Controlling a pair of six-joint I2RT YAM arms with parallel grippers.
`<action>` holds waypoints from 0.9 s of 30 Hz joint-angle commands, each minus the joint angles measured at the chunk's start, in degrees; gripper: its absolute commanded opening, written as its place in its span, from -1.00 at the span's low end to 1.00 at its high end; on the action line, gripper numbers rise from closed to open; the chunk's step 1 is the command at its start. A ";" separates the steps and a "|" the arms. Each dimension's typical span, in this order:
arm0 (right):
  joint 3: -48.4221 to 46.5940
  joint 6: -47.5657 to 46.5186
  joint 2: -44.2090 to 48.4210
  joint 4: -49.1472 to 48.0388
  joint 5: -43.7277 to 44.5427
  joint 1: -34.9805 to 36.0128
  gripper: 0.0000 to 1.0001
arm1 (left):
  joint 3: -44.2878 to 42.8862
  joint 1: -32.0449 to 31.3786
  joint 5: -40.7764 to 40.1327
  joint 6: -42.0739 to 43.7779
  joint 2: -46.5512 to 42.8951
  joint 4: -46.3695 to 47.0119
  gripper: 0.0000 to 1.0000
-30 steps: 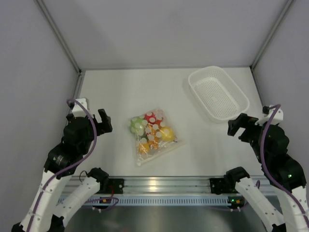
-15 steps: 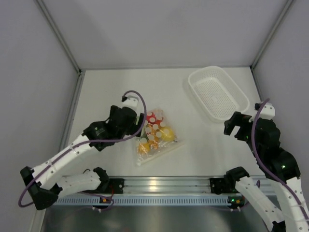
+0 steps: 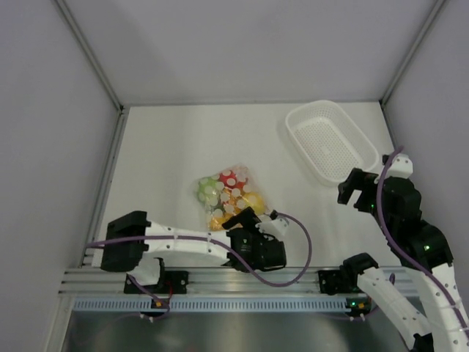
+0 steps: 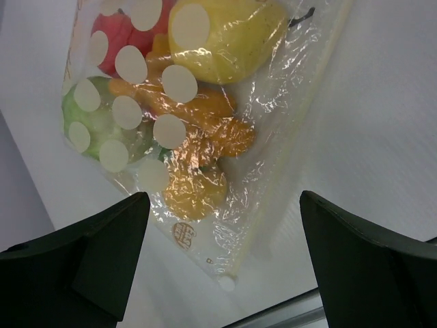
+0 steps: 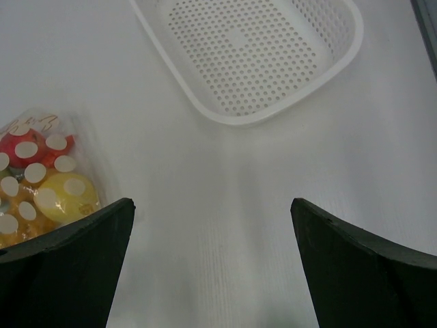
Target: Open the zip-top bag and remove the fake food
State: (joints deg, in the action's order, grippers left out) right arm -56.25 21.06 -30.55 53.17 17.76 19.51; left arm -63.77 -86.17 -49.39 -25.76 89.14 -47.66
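Overhead first: flat on the table [image 3: 168,139], toward its near middle, the zip-top bag [image 3: 226,183], shut by the look of it, with the fake food [image 3: 253,203] all inside. Stretched low along the near side, the left gripper [image 3: 245,218] at the bag's near edge, jaws spread wide, gripping nothing; touching the film or not, impossible to say. Well apart to the right, the right gripper [image 3: 357,192], equally wide and empty, just in front of the white basket [image 3: 292,125]. Left wrist view: looking down on the bag between two dark fingers [image 4: 102,253], toys crowded under dotted film, zip strip [image 4: 295,130] along the right edge, seemingly sealed. Judged as the approach before the first pinch — next calls for closing on a free lip beside that strip, with the other claw brought over to pull against it. Right wrist view: basket ahead, bag at far left, nothing seen standing between — only slippery, crinkled film and scant slack as likely trouble.
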 commanded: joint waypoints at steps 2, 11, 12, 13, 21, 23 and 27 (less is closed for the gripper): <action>-2.11 -1.02 -1.27 -2.19 -1.23 0.71 0.99 | -2.24 -1.10 -7.12 -2.54 7.87 -0.77 0.93; -3.60 -1.20 -2.50 -4.39 -3.17 0.71 0.99 | -2.15 -1.37 -12.30 -7.28 19.13 -0.15 0.83; -3.52 -1.28 -2.50 -4.56 -3.43 0.62 0.99 | -2.15 -1.37 -13.01 -7.55 20.01 -0.15 0.78; -3.52 -1.28 -2.33 -4.56 -3.69 0.71 0.99 | -2.32 -1.19 -14.84 -8.34 21.93 -0.15 0.74; -3.43 -1.46 -0.83 -4.04 -4.22 0.62 0.99 | -2.59 0.39 -19.08 -11.33 27.49 0.02 -0.13; -3.52 -1.55 -0.74 -3.95 -4.22 0.71 0.99 | -3.46 0.83 -19.08 -11.68 25.91 -0.06 -0.44; -3.08 -2.16 -0.39 -4.47 -4.66 0.71 0.99 | -7.41 1.62 -18.82 -10.81 22.05 -0.07 -1.00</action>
State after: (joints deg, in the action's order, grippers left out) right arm -57.45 19.97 -31.66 51.70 13.65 19.51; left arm -67.00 -85.10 -65.76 -35.77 116.27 -48.07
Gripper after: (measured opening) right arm 0.993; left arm 0.072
